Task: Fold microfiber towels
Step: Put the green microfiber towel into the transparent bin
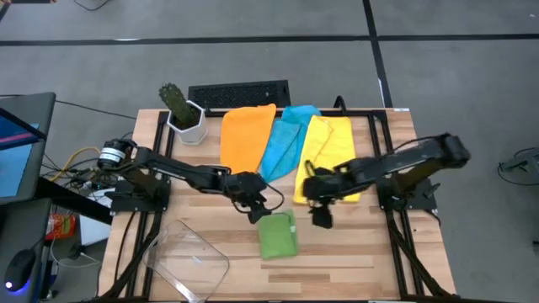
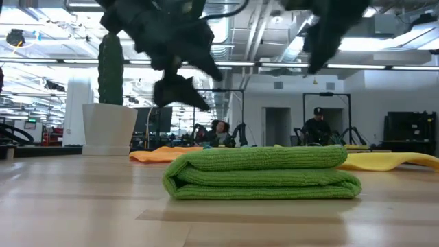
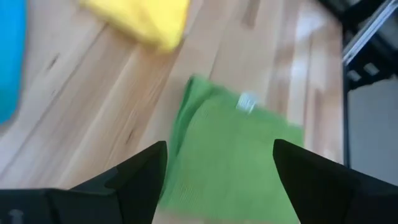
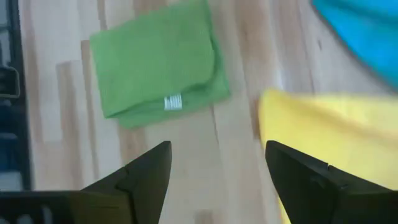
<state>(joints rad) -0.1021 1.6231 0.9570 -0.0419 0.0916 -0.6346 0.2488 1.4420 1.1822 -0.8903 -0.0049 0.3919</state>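
Note:
The green towel [image 1: 277,235] lies folded in a thick rectangle on the table near the front middle; it also shows in the low view [image 2: 260,173], the left wrist view [image 3: 230,162] and the right wrist view [image 4: 158,62]. The orange towel [image 1: 246,135], light blue towel [image 1: 285,141] and yellow towel [image 1: 328,156] lie spread side by side toward the far edge. My left gripper [image 1: 254,212] hangs open just left of the green towel, above the table. My right gripper [image 1: 320,215] hangs open to its right, over the yellow towel's near edge.
A cactus in a white pot [image 1: 183,114] stands at the far left corner beside a black keyboard [image 1: 240,93]. A clear plastic bin [image 1: 187,261] sits at the front left. Bare wood lies around the green towel.

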